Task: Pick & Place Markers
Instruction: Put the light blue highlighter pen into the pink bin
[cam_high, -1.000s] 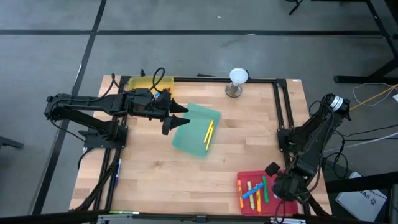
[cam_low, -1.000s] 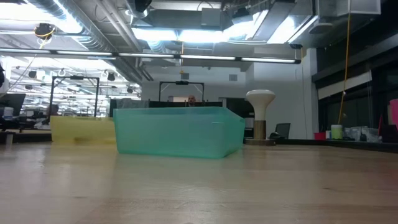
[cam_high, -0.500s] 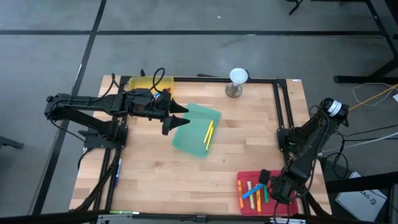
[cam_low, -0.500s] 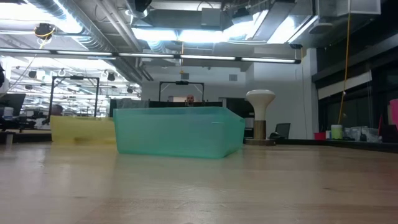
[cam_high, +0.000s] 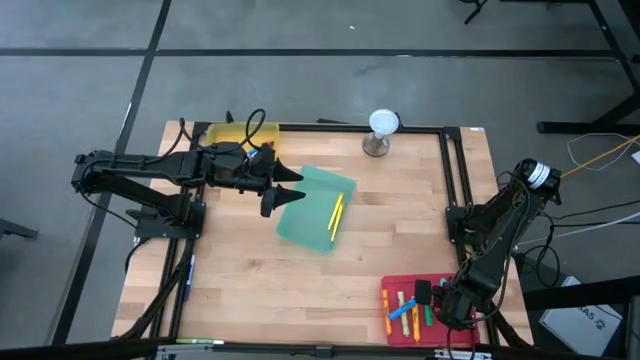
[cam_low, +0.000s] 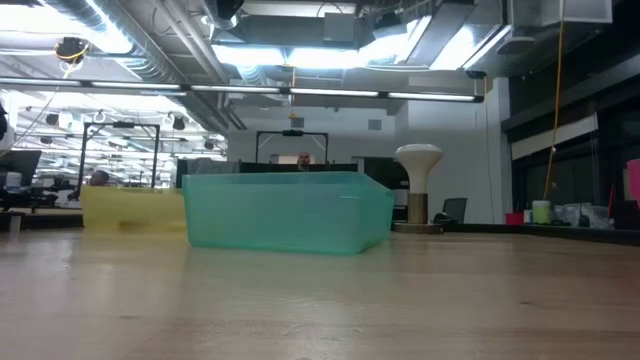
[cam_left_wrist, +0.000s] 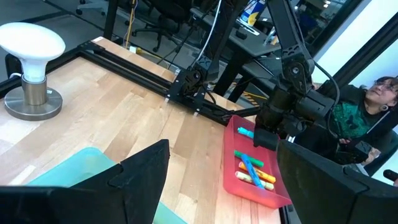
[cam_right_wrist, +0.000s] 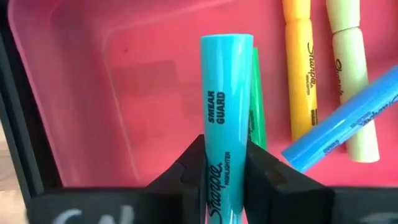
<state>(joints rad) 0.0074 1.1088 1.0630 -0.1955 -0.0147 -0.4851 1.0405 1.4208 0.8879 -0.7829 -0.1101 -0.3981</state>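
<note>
A teal marker, a smooth round barrel printed with black lettering, is clamped between the two dark fingers of the right hand. It is held above the red tray, which lies at the near right corner of the bench; the barrel juts out past the fingertips over the tray's floor.

Below the held marker, other markers are seen lying loose in the red tray. In the right wrist view four are made out: a green one mostly hidden just behind the teal barrel, an orange one, a pale yellow one and a blue one lying slantwise across the ends of the orange and the yellow. In the high view more coloured sticks show in that tray, but an exact count cannot be made there.

Two yellow markers are seen side by side in the green tray, which sits near the middle of the bench, well apart from the right hand.

The left hand is held with its fingers wide apart at the left edge of the green tray, nothing between them.

Three trays are counted: red, green, and a yellow one at the far left corner. One white lamp stands at the far edge.
</note>
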